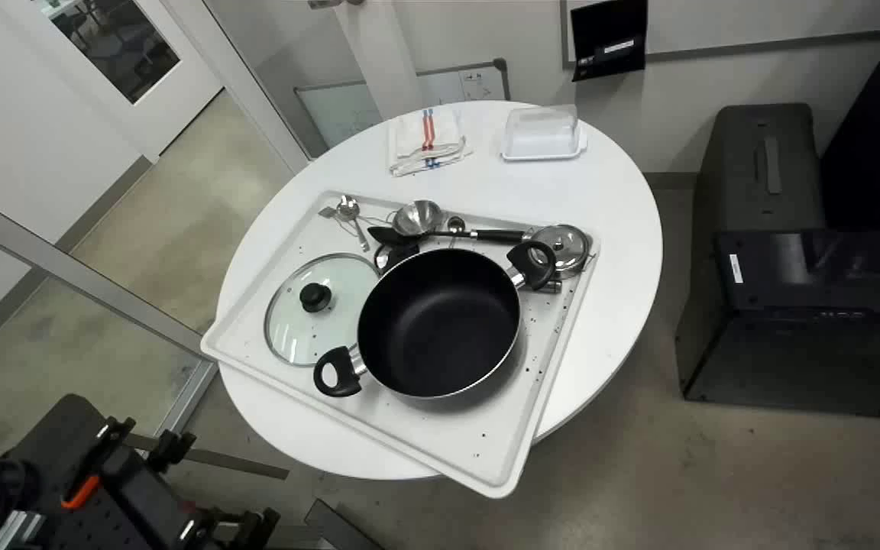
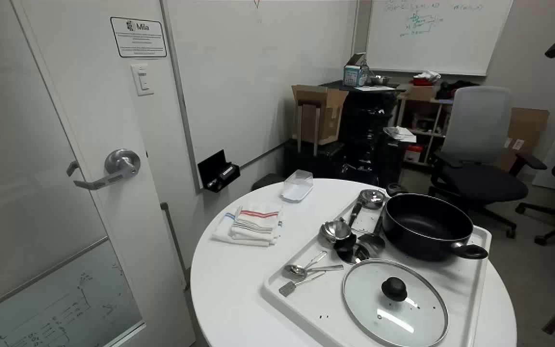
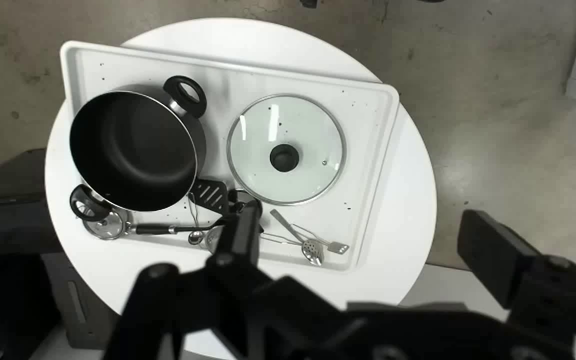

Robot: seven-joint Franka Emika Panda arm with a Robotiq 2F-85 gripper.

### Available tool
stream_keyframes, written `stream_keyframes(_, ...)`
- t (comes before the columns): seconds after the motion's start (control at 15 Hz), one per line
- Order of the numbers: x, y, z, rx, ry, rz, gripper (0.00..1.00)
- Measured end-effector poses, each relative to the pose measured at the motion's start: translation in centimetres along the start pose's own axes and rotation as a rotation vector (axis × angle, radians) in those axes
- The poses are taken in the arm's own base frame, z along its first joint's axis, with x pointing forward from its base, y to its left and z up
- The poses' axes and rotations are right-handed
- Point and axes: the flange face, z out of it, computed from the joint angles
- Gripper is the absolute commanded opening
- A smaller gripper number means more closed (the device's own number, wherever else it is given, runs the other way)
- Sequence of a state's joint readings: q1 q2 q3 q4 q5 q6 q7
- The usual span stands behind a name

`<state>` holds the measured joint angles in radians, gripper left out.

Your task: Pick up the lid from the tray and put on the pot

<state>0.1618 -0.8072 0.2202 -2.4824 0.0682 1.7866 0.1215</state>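
The round clear glass lid (image 1: 295, 325) with its dark knob lies flat on the white tray (image 1: 409, 451), beside the black pot (image 1: 440, 328). The pot stands upright and uncovered on the tray, with two black loop handles. The lid (image 2: 393, 318), tray (image 2: 297, 308) and pot (image 2: 417, 236) also show in an exterior view. In the wrist view my gripper (image 3: 363, 225) is open and empty, well above the table. There the lid (image 3: 288, 120) is ahead of the fingers, and the pot (image 3: 138, 150) is farther left on the tray (image 3: 368, 135). I cannot make out the gripper in the exterior views.
The tray stands on a round white table (image 1: 623, 229). Small metal utensils (image 3: 313, 250), a black slotted spatula (image 3: 209, 196) and a small shiny pan (image 1: 562, 248) lie around the pot. Folded towels (image 1: 428, 141) and a clear-covered white dish (image 1: 543, 134) stand at the table's edge.
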Motion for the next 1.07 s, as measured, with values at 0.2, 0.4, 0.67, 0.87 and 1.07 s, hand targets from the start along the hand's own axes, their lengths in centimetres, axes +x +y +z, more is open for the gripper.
stream_keyframes(0.2, 0.0, 0.0, 0.0, 0.000, 0.001, 0.000, 1.00)
stream_keyframes(0.4, 0.0, 0.0, 0.0, 0.000, 0.001, 0.000, 1.00)
stream_keyframes(0.67, 0.0, 0.0, 0.0, 0.000, -0.001, 0.000, 1.00)
stream_keyframes(0.87, 0.4, 0.1, 0.8, 0.001, -0.018, 0.001, 1.00)
stream_keyframes(1.07, 1.8, 0.3, 2.7, 0.007, -0.053, 0.005, 1.00)
